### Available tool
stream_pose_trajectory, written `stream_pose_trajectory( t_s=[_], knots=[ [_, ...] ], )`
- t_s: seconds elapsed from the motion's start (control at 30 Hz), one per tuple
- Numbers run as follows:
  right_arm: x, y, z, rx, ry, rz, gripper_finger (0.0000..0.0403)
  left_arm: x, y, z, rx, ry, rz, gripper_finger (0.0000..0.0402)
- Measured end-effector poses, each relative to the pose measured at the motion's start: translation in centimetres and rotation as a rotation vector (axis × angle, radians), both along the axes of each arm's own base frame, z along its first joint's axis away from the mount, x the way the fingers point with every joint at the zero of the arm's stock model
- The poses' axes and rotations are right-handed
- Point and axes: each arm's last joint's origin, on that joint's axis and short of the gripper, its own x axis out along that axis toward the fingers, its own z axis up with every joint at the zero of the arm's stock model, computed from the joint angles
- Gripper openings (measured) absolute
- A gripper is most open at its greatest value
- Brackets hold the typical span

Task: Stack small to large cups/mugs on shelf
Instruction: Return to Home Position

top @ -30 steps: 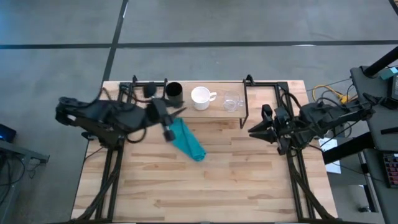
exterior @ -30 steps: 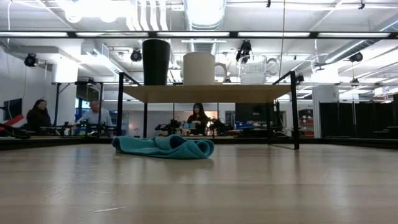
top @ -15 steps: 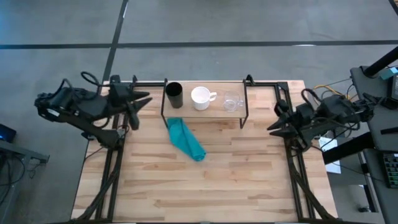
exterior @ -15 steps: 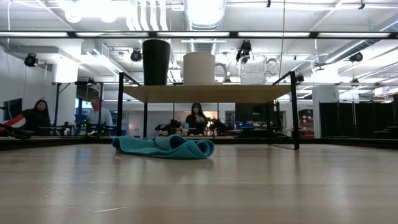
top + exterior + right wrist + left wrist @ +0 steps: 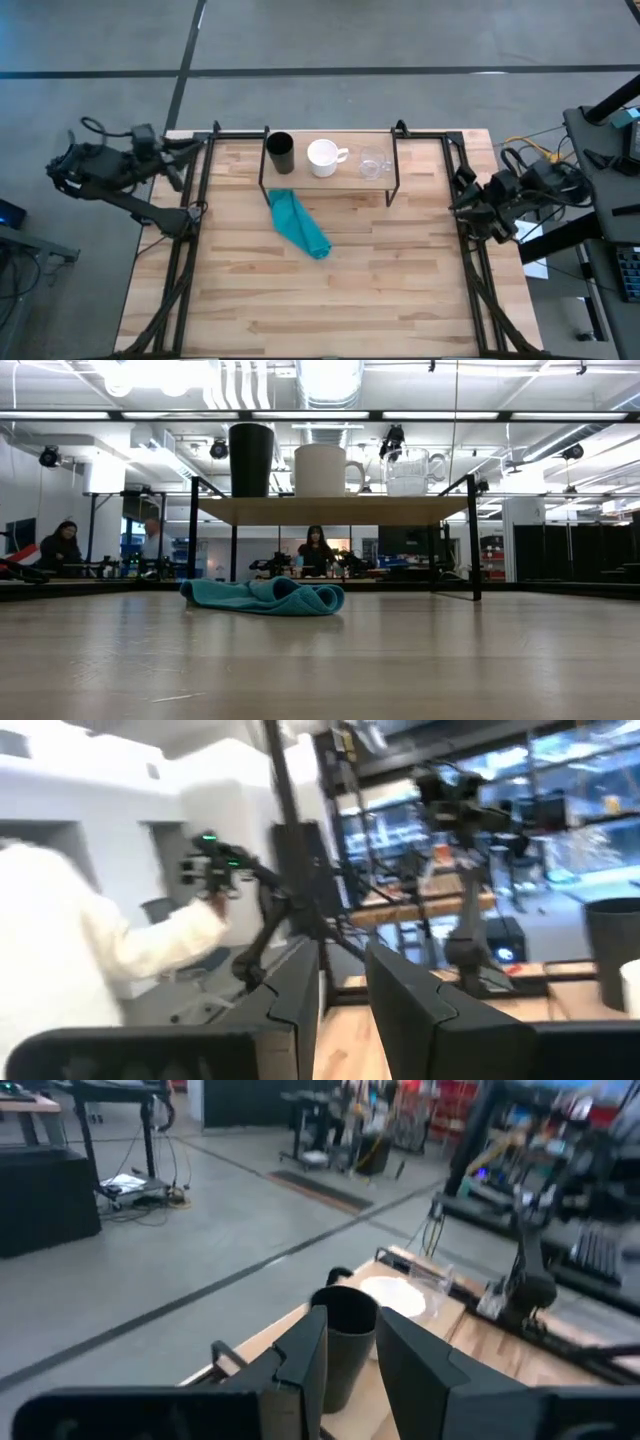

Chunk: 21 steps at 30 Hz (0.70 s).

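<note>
Three cups stand in a row on the shelf [image 5: 330, 176], a light-wood board on black legs at the table's far edge. From left to right they are the black cup [image 5: 280, 152], the white mug [image 5: 323, 157] and the clear glass cup [image 5: 373, 163]. The low view shows the black cup [image 5: 251, 459], the mug [image 5: 322, 470] and the glass cup [image 5: 407, 472] resting upright on their bases. My left gripper [image 5: 197, 149] sits at the table's far left corner, narrowly open, facing the black cup [image 5: 345, 1342]. My right gripper [image 5: 458, 204] sits at the right edge, narrowly open. Both hold nothing.
A crumpled teal cloth [image 5: 300, 224] lies on the tabletop just in front of the shelf's left leg; it also shows in the low view as the teal cloth [image 5: 265, 596]. The near half of the table [image 5: 330, 300] is bare wood. People sit in the room beyond the far edge.
My left arm has drawn back from beside the teal cloth and the black cup toward the table's far left corner. My right arm has pulled back toward the table's right edge. The cups and the cloth have stayed where they were.
</note>
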Motion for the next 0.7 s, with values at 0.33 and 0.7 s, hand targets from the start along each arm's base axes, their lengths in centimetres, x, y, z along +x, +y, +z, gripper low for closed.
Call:
stream_pose_trajectory(
  t_s=[0.33,0.7],
  knots=[
    [-2.3,-0.2,-4.5,-0.070,-0.168,0.147,0.0070,-4.1,1.3,-6.4,-0.053,-0.196,0.006,0.0075],
    [-1.8,-0.2,-5.3,-0.148,-0.150,0.076,0.0082,-4.6,1.6,-11.0,-0.035,-0.225,0.060,0.0075]
  ],
)
